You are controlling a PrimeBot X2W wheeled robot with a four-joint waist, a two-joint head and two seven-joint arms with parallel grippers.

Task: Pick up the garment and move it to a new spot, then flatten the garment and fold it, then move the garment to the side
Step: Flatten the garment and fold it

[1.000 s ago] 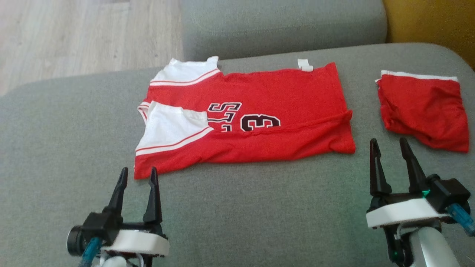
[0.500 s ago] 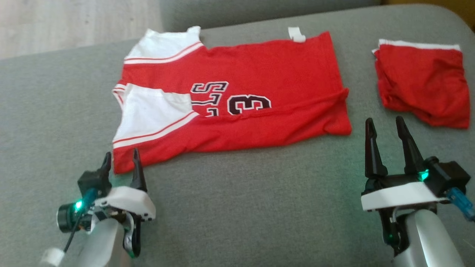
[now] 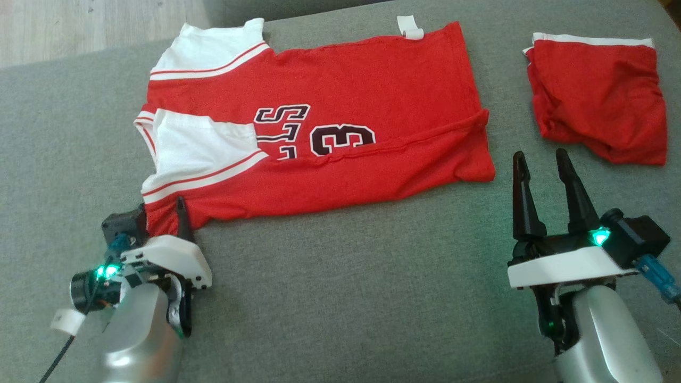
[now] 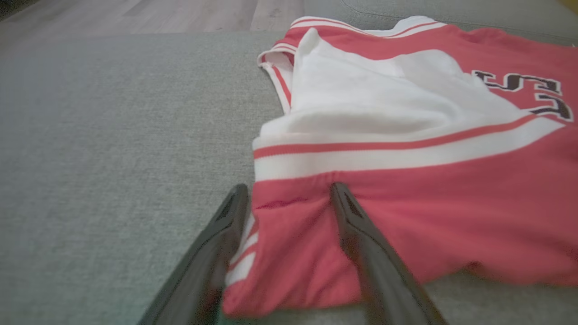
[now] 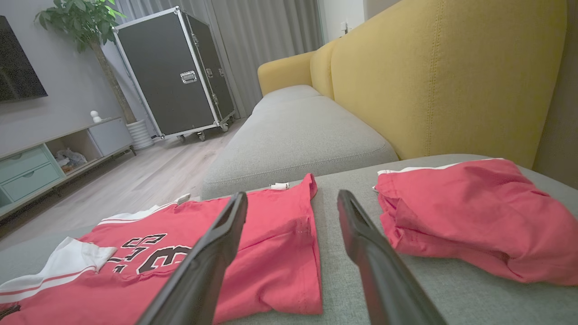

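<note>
Lying left-right, jersey (image 3: 346,80) collar leftward; left gripper (image 4: 289,189) open astride corner, maybe touching; right gripper (image 3: 540,157) open.

We find the head view evenly lit by soft daylight, with faint shadows under the jersey (image 3: 372,80) hem and green lamp glow tinting the grey cushion (image 3: 346,292) beside the right tool (image 3: 540,154). In the left wrist view we note overall softness: the left tool (image 4: 289,187) fingers (image 4: 361,243) are blurred and the reds look washed out. The right wrist view is sharper, yet its wide lens bows the flight case (image 5: 180,76) and yellow backrest (image 5: 429,81) toward the edges.
</note>
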